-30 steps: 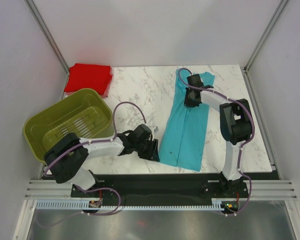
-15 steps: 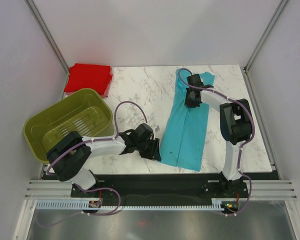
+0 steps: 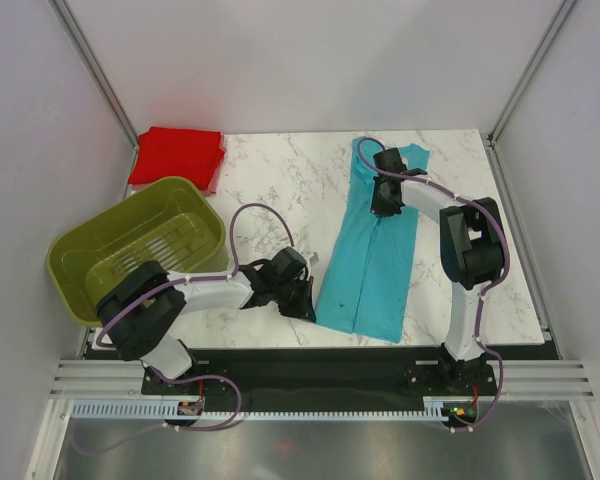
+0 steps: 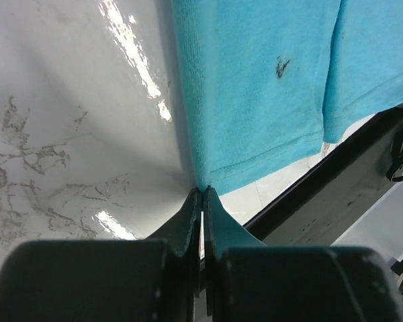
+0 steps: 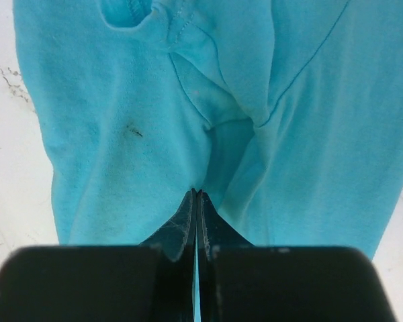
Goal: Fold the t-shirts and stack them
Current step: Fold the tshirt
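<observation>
The turquoise t-shirt (image 3: 372,250) lies as a long folded strip on the marble table, right of centre, with its neck end at the far side. My left gripper (image 3: 308,297) is at the strip's near left corner, shut on the tip of the hem (image 4: 255,168); its jaws (image 4: 201,190) meet right at the cloth edge. My right gripper (image 3: 383,205) is low over the far part, shut on a fold of the turquoise t-shirt (image 5: 121,134) just below the neck, fingertips together (image 5: 197,192). The red t-shirt (image 3: 178,155) sits as a flat square bundle at the far left corner.
An olive-green slotted basket (image 3: 135,250) stands at the left edge, tilted partly off the table. The table's black front rail (image 4: 336,174) runs close in front of the shirt's near hem. Bare marble (image 3: 280,190) lies between the basket and the shirt.
My left gripper has slid a little right onto the shirt's near left corner and gone from open to shut on it. The right arm has stayed put.
</observation>
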`<state>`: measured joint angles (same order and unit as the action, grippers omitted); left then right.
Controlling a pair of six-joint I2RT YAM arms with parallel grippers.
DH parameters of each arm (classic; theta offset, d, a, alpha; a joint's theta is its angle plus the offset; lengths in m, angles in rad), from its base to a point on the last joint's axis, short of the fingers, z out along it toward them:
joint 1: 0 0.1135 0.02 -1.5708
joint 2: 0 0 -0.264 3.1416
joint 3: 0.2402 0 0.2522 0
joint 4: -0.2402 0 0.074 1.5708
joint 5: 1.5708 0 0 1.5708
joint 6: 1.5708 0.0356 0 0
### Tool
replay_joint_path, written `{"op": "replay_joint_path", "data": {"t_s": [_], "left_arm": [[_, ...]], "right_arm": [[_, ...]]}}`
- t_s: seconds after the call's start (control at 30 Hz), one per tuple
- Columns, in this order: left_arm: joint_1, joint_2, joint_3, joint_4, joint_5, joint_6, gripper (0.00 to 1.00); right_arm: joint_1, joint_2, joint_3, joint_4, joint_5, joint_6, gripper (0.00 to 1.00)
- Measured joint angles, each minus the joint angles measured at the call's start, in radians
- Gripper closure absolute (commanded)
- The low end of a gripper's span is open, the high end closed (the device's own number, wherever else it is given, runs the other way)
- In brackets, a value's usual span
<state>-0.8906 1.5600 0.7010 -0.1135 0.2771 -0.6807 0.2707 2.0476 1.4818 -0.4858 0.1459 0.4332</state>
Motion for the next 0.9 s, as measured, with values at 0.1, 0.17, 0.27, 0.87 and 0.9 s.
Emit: {"op": "replay_joint_path", "data": {"t_s": [0.1, 0.17, 0.27, 0.87, 0.9], "left_arm": [[0.0, -0.003, -0.001, 0.0, 0.003, -0.003, 0.98], [0.0, -0.009, -0.002, 0.0, 0.006, -0.008, 0.98], [0.0, -0.016, -0.004, 0.0, 0.014, -0.018, 0.98], [-0.01, -0.035, -0.037, 0.009, 0.018, -0.078, 0.69], [-0.011, -0.038, -0.038, 0.007, 0.019, -0.08, 0.68]], "right_arm": [[0.0, 0.0, 0.0, -0.004, 0.013, 0.0, 1.0], [0.0, 0.0, 0.0, -0.005, 0.018, 0.0, 1.0], [0.0, 0.0, 0.0, -0.006, 0.031, -0.001, 1.0], [0.0, -0.001, -0.002, -0.01, 0.008, -0.019, 0.74], [0.0, -0.006, -0.002, -0.02, 0.003, -0.016, 0.72]]}}
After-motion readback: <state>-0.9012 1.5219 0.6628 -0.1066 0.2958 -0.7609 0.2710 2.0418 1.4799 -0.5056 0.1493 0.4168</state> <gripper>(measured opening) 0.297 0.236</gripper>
